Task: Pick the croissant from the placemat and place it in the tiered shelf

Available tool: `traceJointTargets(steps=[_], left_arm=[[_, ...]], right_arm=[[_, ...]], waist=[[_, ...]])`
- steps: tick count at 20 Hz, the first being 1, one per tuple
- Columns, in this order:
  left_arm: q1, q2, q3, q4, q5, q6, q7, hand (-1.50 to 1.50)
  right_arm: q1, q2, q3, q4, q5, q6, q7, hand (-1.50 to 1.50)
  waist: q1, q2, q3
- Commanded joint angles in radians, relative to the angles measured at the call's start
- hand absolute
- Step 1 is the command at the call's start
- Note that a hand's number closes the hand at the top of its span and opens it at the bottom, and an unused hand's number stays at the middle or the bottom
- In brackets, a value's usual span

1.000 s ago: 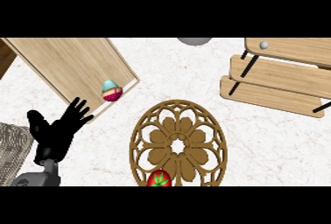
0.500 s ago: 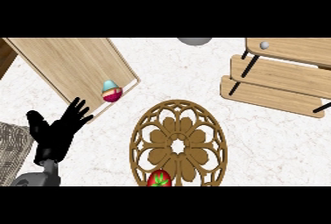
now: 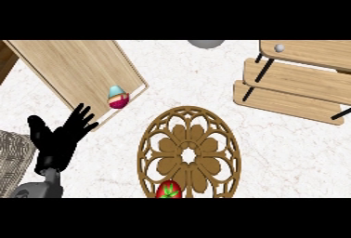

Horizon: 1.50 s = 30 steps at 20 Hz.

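My left hand (image 3: 60, 142) shows at the lower left of the head view, above the pale marbled tabletop (image 3: 288, 153), its fingers straight and spread, holding nothing. My right hand is out of sight.

I cannot make out a croissant anywhere. On the round openwork wooden placemat (image 3: 189, 153), to the right of my hand and apart from it, the only item is a small red thing with a green star-shaped top (image 3: 168, 190), sitting at the placemat's lower edge, partly cut off by the frame. It lies below and to the right of my hand, well clear of the fingers.

Just above my fingertips, a flat wooden tray (image 3: 75, 69) runs diagonally from the upper left; a small object banded in teal, yellow and maroon (image 3: 118, 97) lies near its lower right rim.

The tiered shelf (image 3: 295, 83) of light wood with black struts stands at the upper right, well apart from my hand, with a small grey ball (image 3: 279, 48) on its top board.

I can read no writing, brand or label on anything.
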Motion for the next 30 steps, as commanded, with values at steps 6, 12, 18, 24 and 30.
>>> traceJointTargets(steps=[6,12,18,24,30], left_arm=[[-0.003,-0.025,-0.005,0.082,-0.03,0.026,0.021,0.0],[0.052,-0.027,-0.006,0.048,-0.022,0.004,0.01,0.0],[0.038,0.023,0.033,0.042,-0.004,-0.029,0.023,0.0],[0.034,0.014,0.026,0.023,-0.008,-0.018,0.06,0.0],[0.014,-0.007,0.019,0.002,-0.012,0.004,0.081,0.0]], right_arm=[[-0.035,0.047,-0.122,0.001,-0.077,-0.096,0.115,-1.5],[-0.043,0.066,-0.215,-0.018,-0.195,-0.122,0.119,-1.5],[-0.144,0.031,-0.324,0.039,-0.293,-0.18,0.185,-1.5],[-0.119,-0.035,-0.337,0.002,-0.225,-0.336,0.204,-1.5],[-0.045,-0.211,-0.48,0.092,-0.259,-0.355,0.17,-1.5]], waist=[[-0.017,0.004,-0.008],[-0.014,0.002,-0.008],[-0.006,0.004,-0.008],[-0.013,0.003,-0.008],[-0.02,0.004,-0.007]])
